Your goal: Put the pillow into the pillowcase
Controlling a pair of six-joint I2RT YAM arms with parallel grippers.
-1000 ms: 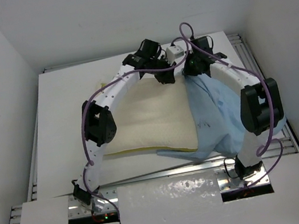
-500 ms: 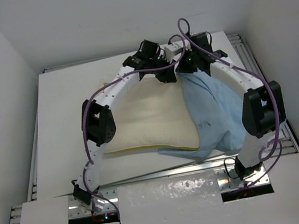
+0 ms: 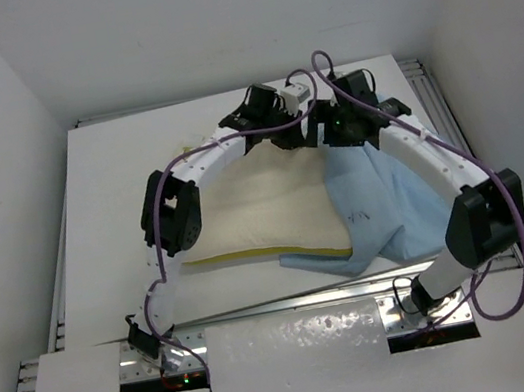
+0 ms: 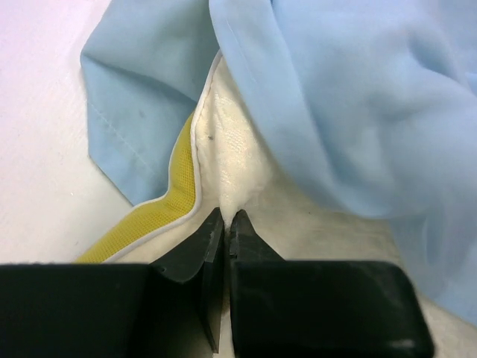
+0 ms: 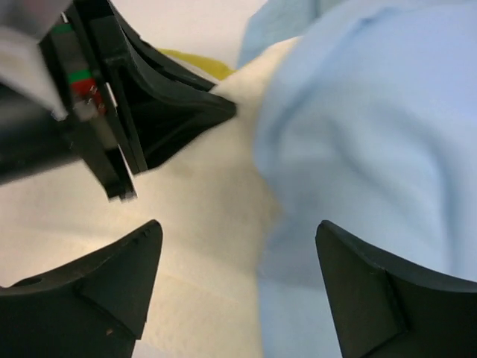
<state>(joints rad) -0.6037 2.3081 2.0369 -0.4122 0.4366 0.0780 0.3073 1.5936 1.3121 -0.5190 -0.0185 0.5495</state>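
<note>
While my left gripper [image 4: 227, 218] pinches a fold at the far right corner of the cream pillow [image 3: 259, 207], my right gripper [image 5: 237, 231] hangs wide open just beside it. Light blue pillowcase [image 3: 391, 209] drapes the pillow's right end on the white table [image 3: 101, 204]; its small dark marks are unreadable.

Pillow [image 3: 262, 206] flat on table [image 3: 101, 204], mid-table; pillowcase [image 3: 387, 214] to its right, overlapping the pillow's right end; left gripper [image 4: 226, 216] at the pillow's far right corner, pinching it; right gripper [image 5: 237, 231] just beside, over the pillowcase edge.
</note>
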